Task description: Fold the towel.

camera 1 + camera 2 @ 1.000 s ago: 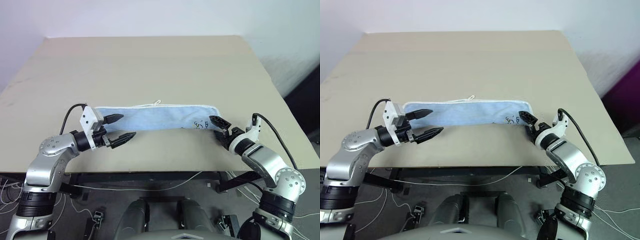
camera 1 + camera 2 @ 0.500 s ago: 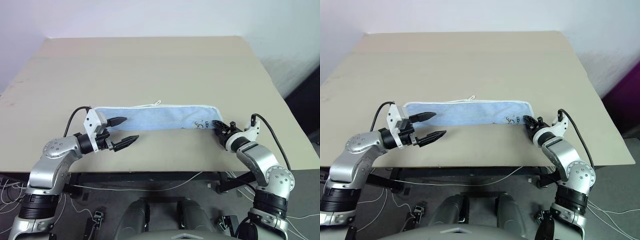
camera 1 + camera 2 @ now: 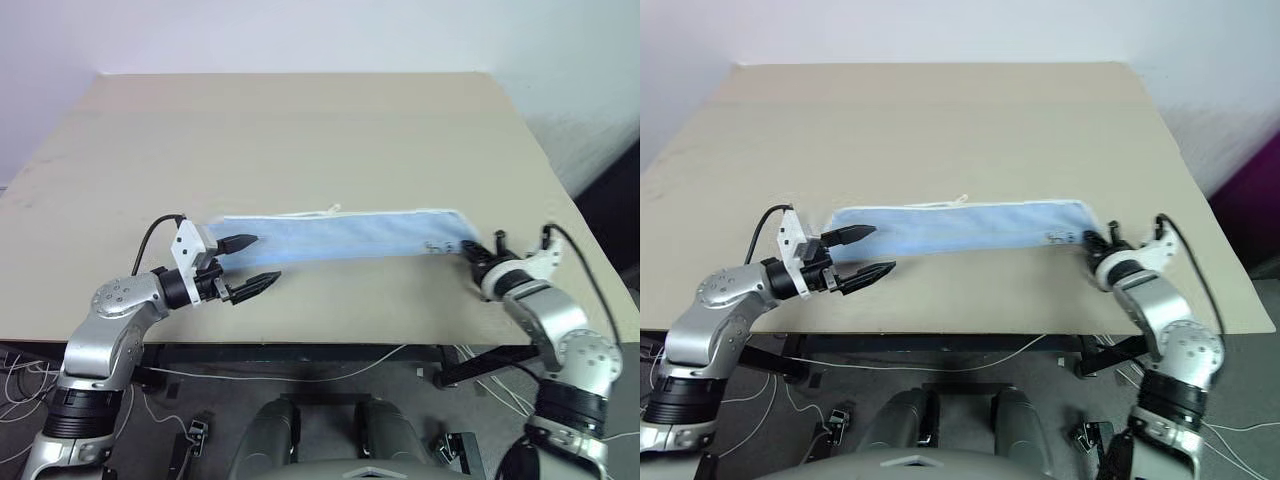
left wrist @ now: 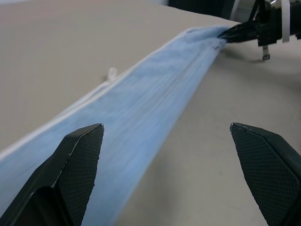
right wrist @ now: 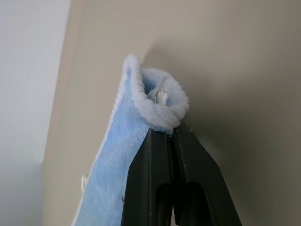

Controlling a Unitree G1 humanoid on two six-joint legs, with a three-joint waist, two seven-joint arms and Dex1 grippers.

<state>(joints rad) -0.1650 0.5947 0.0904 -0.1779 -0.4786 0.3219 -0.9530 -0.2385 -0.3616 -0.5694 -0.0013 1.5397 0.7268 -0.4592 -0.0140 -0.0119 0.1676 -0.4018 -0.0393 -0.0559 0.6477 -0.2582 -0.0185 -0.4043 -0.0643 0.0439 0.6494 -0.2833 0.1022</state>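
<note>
The towel (image 3: 345, 235), light blue with white piped edging, lies as a long narrow folded strip across the near part of the table (image 3: 300, 130). A small dark print (image 3: 437, 246) shows near its right end and a white loop (image 3: 331, 210) on its far edge. My right gripper (image 3: 476, 258) is shut on the towel's right end, pinching the rolled edge (image 5: 157, 106) between its fingers. My left gripper (image 3: 254, 264) is open at the towel's left end, with one finger (image 3: 238, 242) over the cloth and the other finger (image 3: 262, 284) over bare table in front of it.
The tan table stretches far behind the towel, its front edge (image 3: 300, 345) lies just below both arms. Cables (image 3: 300, 375) hang beneath the table edge. A dark area (image 3: 615, 200) lies past the table's right side.
My right gripper has shut on the towel's right end and pulled it to the right. The whole strip slid right with it. My left gripper stayed in place, open.
</note>
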